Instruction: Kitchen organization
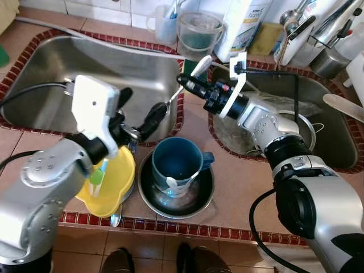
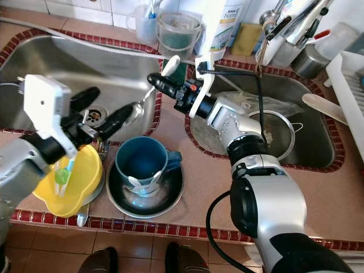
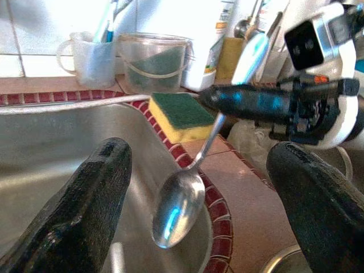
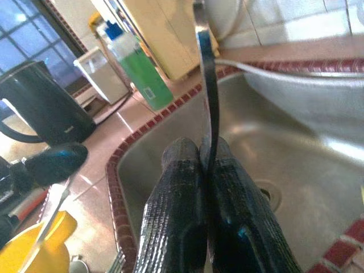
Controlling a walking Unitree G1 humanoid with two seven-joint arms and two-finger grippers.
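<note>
In the upper middle of the head views the right gripper (image 1: 185, 80) reaches over the tiled divider between the two sinks, its fingers (image 4: 187, 227) pressed together on the handle of a spoon (image 3: 179, 202). The spoon hangs slanted from the fingertips, its bowl down and to the left over the rim of the left sink (image 1: 57, 62), with its handle end sticking up past the fingers. At centre left the left gripper (image 1: 139, 114) points toward that spoon with its fingers (image 3: 85, 210) spread wide, one on each side of the spoon's bowl and not touching it. Below, in the lower middle of the frame, a blue mug (image 1: 176, 165) with white spoon-like shapes at its front sits in a steel bowl (image 1: 199, 202) on the counter. Just left of it, under the left arm, is a yellow bowl (image 1: 116, 182) holding a green-tipped utensil. A sponge (image 3: 179, 116), green on yellow, lies on the divider behind the spoon. Along the top edge stand a clear cup (image 1: 165, 23) with brushes, a clear tub (image 1: 199, 31) and a white bottle (image 1: 244, 23). The right sink (image 1: 335, 142), at the right, holds a metal strainer (image 1: 304, 133).
</note>
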